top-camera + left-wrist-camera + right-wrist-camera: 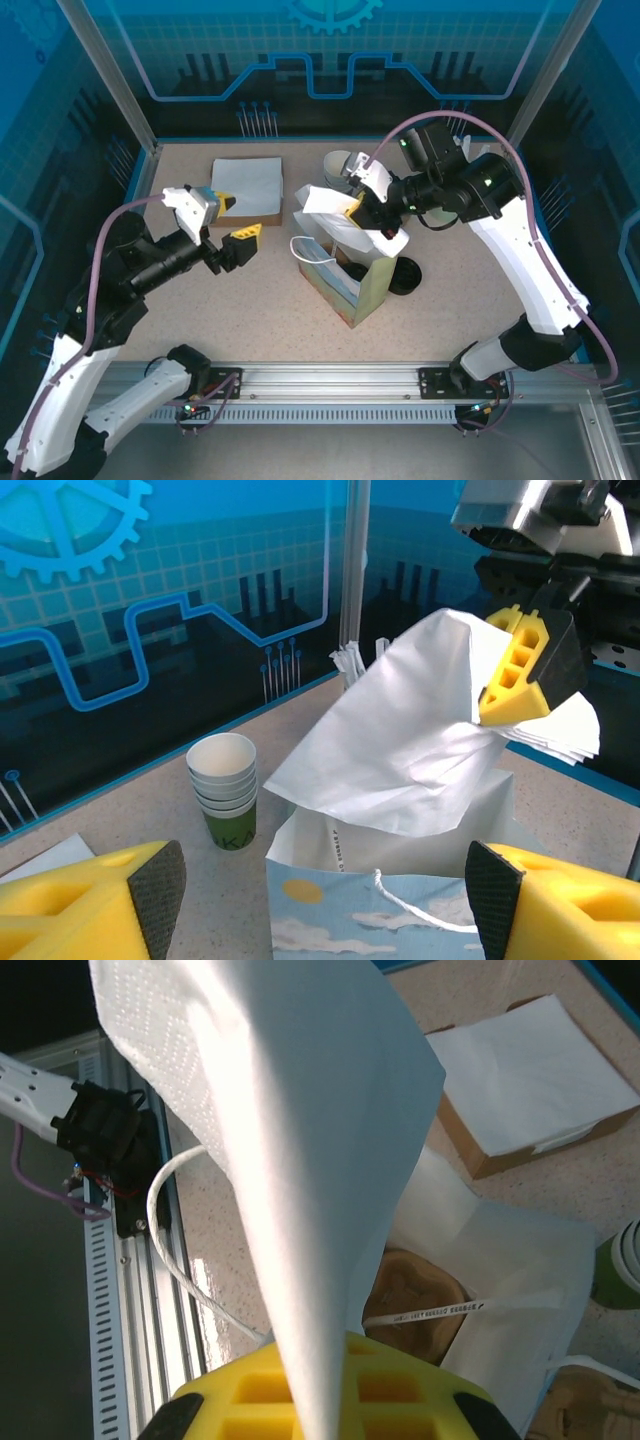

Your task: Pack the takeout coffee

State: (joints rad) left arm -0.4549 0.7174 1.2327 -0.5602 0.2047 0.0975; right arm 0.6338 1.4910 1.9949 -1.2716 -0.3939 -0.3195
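The takeout coffee is hidden from view but for its black lid inside the bag. A paper bag [340, 290] printed with sky and clouds stands open mid-table. My right gripper [358, 208] hangs over its mouth, shut on a white napkin [400, 740] that drapes down toward the opening. From the right wrist view the napkin [300, 1160] runs up out of the shut gripper [320, 1400]. Below it, a brown pulp tray [415, 1295] and a wrapped straw [425, 1310] lie inside the bag. My left gripper [228, 228] stands open left of the bag, apart from it. The bag [340, 920] faces its yellow fingers [90, 905].
A pile of napkins on a brown box [248, 185] lies at the back left. A stack of lidless green-banded cups [224, 790] stands behind the bag. Black lids [405, 275] sit just right of the bag. The metal rail [320, 380] runs along the near edge.
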